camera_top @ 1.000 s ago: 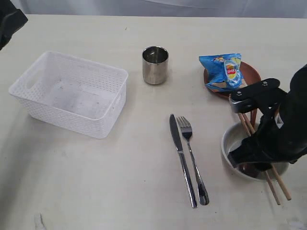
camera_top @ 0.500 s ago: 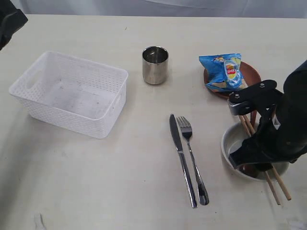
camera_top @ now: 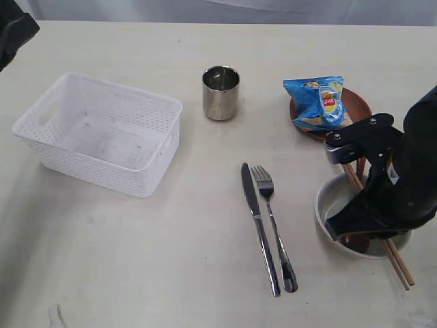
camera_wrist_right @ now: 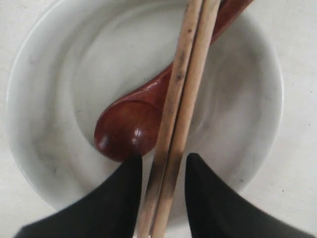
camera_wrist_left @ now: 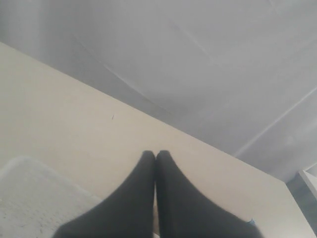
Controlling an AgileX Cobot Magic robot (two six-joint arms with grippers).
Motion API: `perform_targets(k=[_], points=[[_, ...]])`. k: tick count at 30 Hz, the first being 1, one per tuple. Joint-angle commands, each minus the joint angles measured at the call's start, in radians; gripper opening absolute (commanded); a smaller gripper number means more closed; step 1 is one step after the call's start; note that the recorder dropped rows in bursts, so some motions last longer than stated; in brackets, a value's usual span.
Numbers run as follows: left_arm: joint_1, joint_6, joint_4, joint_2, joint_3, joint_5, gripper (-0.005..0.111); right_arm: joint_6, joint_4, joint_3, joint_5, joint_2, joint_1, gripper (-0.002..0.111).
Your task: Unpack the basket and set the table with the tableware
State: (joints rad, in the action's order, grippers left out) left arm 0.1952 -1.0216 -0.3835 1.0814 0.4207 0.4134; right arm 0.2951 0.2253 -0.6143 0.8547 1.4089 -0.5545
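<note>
The R wrist cam looks straight down into the bowl [camera_wrist_right: 54, 99]. The far cam can't, cos the R arm [camera_top: 410, 184] covers part of it. The bowl is pale, round and smooth, w/ small grey marks inside. A brown wooden spoon [camera_wrist_right: 126, 131] lies in it, shiny, w/ its round end low in the bowl and its handle going up over the rim. Two chopsticks [camera_wrist_right: 187, 74] lie side by side over the spoon. They are light wood w/ dark specks. The R claw [camera_wrist_right: 162, 159] has one black finger on each side of the chopsticks, but it doesn't pinch the pair yet.

The L wrist cam shows the L claw [camera_wrist_left: 155, 153] up in the air, w/ its two dark fingers pressed together & nothing between them.

The far cam shows the rest of the tabletop [camera_top: 171, 273], which is flat & cream. The basket [camera_top: 102, 174] sits on the left. It is white plastic w/ tiny holes in its sides and a cut-out handle, and its bare floor shows. A shiny steel cup [camera_top: 220, 92] stands upright, farther from the cam. A steel knife [camera_top: 256, 219] and fork [camera_top: 273, 219] lie side by side, very close. A crinkly blue snack bag [camera_top: 317, 102] lies on a round brown plate [camera_top: 358, 102], near the bowl. In this view the chopsticks poke out past the bowl's rim.
</note>
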Motion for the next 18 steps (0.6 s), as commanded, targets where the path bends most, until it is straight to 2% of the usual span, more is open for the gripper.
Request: perform_targets(k=[1,14,18], points=[[-0.003,0.005,-0.005,0.001,-0.006,0.006,0.000,0.000,0.011,-0.007,-0.010,0.000,0.007,0.032],[-0.003,0.005,-0.005,0.001,-0.006,0.006,0.000,0.001,0.011,-0.013,-0.008,0.000,0.005,0.032],[-0.003,0.005,-0.005,0.001,-0.006,0.006,0.000,-0.006,0.011,-0.041,0.025,0.000,0.005,0.052]])
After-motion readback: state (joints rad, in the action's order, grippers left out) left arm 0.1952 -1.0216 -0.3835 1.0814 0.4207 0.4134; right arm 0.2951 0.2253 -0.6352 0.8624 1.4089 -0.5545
